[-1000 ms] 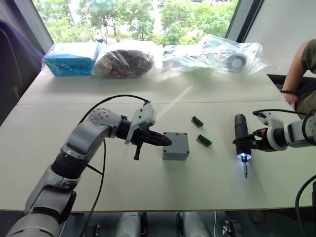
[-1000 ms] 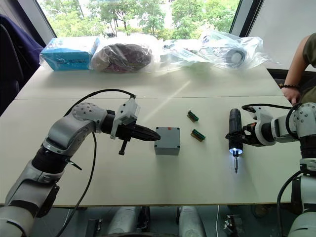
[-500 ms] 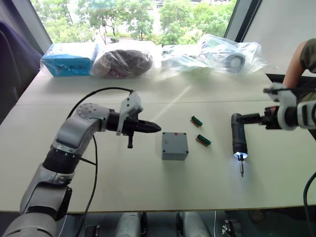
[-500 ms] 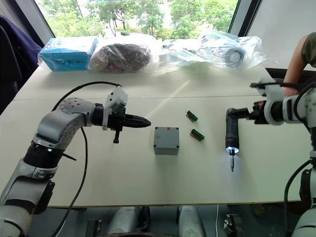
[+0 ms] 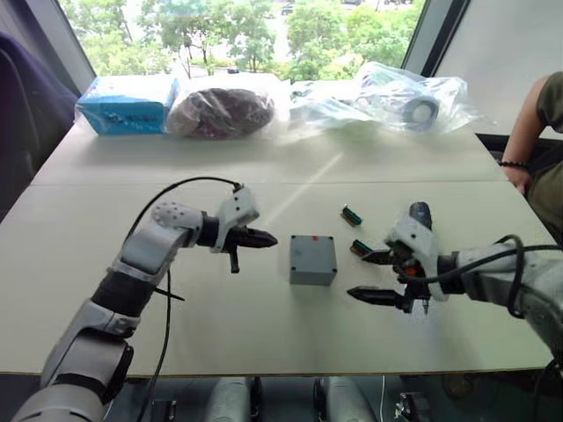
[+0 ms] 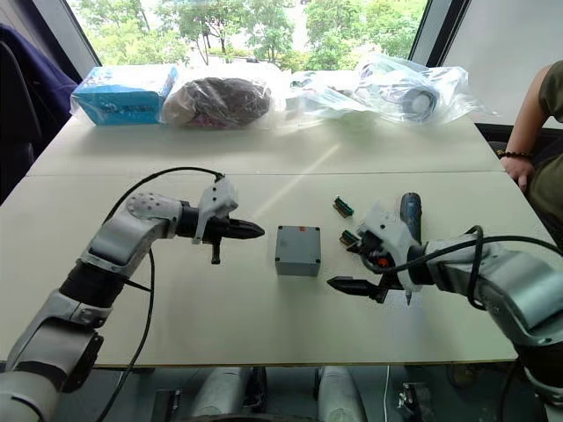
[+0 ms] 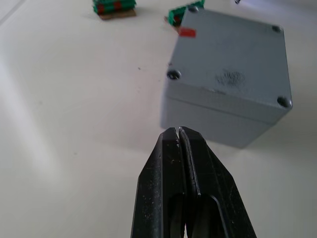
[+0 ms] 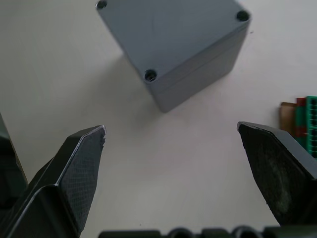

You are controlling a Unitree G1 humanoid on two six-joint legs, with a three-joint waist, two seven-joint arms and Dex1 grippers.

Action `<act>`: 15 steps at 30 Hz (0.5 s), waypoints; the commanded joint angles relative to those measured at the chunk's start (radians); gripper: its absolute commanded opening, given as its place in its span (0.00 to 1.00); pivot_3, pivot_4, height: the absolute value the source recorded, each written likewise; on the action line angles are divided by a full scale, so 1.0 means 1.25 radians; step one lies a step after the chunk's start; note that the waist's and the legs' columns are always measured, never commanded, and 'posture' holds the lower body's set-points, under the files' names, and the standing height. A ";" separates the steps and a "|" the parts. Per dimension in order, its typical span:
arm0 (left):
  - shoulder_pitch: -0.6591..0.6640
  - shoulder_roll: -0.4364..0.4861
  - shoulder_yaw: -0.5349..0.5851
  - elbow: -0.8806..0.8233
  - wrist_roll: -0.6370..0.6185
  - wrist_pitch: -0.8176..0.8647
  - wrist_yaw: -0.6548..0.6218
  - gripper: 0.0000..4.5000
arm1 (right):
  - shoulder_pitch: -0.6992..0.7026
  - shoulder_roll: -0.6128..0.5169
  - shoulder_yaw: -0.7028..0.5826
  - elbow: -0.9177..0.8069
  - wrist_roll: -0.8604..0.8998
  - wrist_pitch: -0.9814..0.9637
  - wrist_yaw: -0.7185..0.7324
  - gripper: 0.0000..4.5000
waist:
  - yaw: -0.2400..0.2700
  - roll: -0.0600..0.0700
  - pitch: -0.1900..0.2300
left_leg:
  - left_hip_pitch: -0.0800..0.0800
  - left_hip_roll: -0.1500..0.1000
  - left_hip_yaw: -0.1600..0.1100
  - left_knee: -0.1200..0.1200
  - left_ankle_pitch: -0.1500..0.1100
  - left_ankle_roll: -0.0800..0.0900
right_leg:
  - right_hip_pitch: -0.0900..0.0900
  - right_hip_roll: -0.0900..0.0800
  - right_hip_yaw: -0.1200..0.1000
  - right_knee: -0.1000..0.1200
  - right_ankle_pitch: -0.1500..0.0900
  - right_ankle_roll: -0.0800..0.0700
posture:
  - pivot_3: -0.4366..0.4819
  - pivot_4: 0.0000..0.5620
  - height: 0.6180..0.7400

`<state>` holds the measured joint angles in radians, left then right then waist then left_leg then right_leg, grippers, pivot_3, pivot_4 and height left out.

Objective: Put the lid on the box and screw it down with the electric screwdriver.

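Sitting mid-bench, the box point(image 5: 312, 258) is flanked: left tool point(image 5: 269, 238) pinched closed, right tool point(image 5: 369, 275) spread wide; no readable writing, just a red mark point(image 7: 187, 32).

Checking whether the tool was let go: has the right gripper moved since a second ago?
Yes. The right gripper, now open, has left the electric screwdriver and swung toward the box.

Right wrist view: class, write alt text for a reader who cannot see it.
The right pincer, wide open, points at the grey box on the pale table, lid already on, with screw holes at its corners. A green part lies beside one finger.
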<state>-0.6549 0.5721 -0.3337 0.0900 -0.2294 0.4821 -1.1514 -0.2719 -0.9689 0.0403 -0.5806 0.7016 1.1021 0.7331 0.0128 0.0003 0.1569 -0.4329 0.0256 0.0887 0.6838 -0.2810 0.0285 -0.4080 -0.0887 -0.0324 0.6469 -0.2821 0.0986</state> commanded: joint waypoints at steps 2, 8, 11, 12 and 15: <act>-0.014 -0.021 -0.021 0.020 0.032 -0.047 -0.012 0.00 | -0.018 0.041 0.055 0.001 -0.056 -0.047 -0.022 0.99 | 0.000 0.000 0.000 | 0.000 0.000 0.000 0.000 0.000 0.000 | 0.000 0.000 0.000 0.000 0.000 0.000 | 0.48 0.27 1.00; -0.051 -0.070 -0.048 0.086 0.068 -0.108 -0.028 0.00 | -0.036 0.137 0.071 0.033 -0.046 -0.021 -0.052 0.99 | 0.000 -0.001 0.000 | 0.000 0.000 0.000 0.000 0.000 0.000 | 0.000 0.000 0.000 0.000 0.000 0.000 | 0.48 0.27 1.00; -0.079 -0.100 -0.048 0.134 0.083 -0.133 -0.024 0.00 | -0.037 0.158 0.063 0.004 -0.016 0.008 -0.050 0.99 | 0.002 -0.001 0.000 | 0.000 0.000 0.000 0.000 0.000 0.000 | 0.000 0.000 0.000 0.000 0.000 0.000 | 0.48 0.27 1.00; -0.087 -0.107 -0.048 0.149 0.089 -0.141 -0.022 0.00 | -0.039 0.168 0.057 -0.006 -0.003 0.021 -0.052 0.99 | 0.001 -0.001 0.000 | 0.000 0.000 0.000 0.000 0.000 0.000 | 0.000 0.000 0.000 0.000 0.000 0.000 | 0.48 0.27 1.00; -0.104 -0.121 -0.049 0.193 0.115 -0.170 -0.012 0.00 | -0.044 0.188 0.048 -0.028 0.024 0.053 -0.057 0.99 | 0.000 -0.001 0.000 | 0.000 0.000 0.000 0.000 0.000 0.000 | 0.000 0.000 0.000 0.000 0.000 0.000 | 0.48 0.27 1.00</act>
<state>-0.7573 0.4409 -0.3967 0.3262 -0.0958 0.3106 -1.1722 -0.3026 -0.7573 0.1222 -0.5530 0.6821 1.1616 0.6598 0.0129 -0.0010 0.1569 -0.4327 0.0259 0.0881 0.6842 -0.2810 0.0286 -0.4078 -0.0879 -0.0330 0.6473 -0.2821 0.0986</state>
